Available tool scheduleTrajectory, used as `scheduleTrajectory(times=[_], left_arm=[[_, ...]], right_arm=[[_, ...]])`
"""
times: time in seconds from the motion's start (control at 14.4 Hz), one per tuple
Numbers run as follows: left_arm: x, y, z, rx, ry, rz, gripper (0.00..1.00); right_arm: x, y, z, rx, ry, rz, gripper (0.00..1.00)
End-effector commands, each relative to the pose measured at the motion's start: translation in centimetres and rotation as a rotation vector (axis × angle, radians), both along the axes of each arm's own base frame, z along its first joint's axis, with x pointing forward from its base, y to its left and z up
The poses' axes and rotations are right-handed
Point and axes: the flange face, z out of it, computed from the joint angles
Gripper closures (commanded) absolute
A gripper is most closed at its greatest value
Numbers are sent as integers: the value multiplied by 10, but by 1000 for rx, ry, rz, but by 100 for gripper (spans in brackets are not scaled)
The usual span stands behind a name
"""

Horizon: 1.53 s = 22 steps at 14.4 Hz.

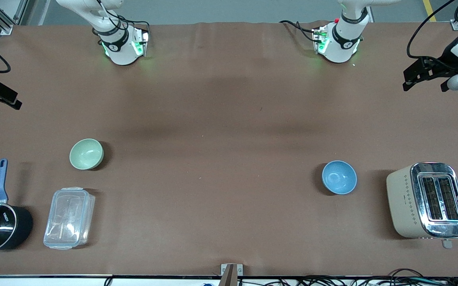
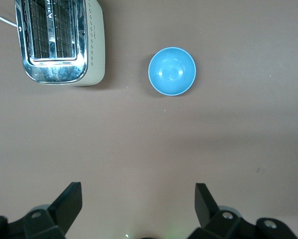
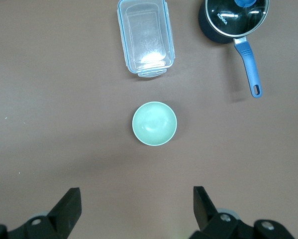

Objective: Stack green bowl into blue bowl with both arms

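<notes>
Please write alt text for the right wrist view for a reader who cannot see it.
A green bowl sits upright and empty on the brown table, below the open right gripper. Past it lie a clear plastic container and a lidded black saucepan.

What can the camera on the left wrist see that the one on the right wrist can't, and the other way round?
Only the left wrist view shows the blue bowl and the toaster. Only the right wrist view shows the green bowl, the clear plastic container and the lidded saucepan. Both show the brown table and their own open end effector: left, right.
</notes>
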Motion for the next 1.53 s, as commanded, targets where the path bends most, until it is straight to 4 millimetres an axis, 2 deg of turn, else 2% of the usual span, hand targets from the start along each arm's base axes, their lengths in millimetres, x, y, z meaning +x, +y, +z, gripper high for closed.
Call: scheduleTrajectory(times=[0.0,0.14,0.28,0.35,0.77,1.04,1.18,1.32,1.46], left_arm=[[2,0,6,16,-8,8,0],[3,1,12,16,-22,8,0],[11,3,5,15,-10,2,0],[19,5,-5,14,9,-1,0],[69,1,-83,7,32,12,0],[97,-1,-144,0,49,9,0],[104,-2,-180,-4,53,7,0],[106,-4,-207,-8,44,4,0],[111,-2,-234,-10,50,7,0]], right_arm=[[-4,0,0,-3,3,2,0],[-4,0,0,-3,5,2,0],[-5,0,1,-3,3,0,0],[-4,1,0,-3,3,2,0],[-4,1,-1,-2,3,2,0],[-2,-1,-4,-2,5,2,0],[1,-6,-19,-1,13,5,0],[5,-22,-41,-1,8,34,0],[7,-35,-73,0,18,53,0]])
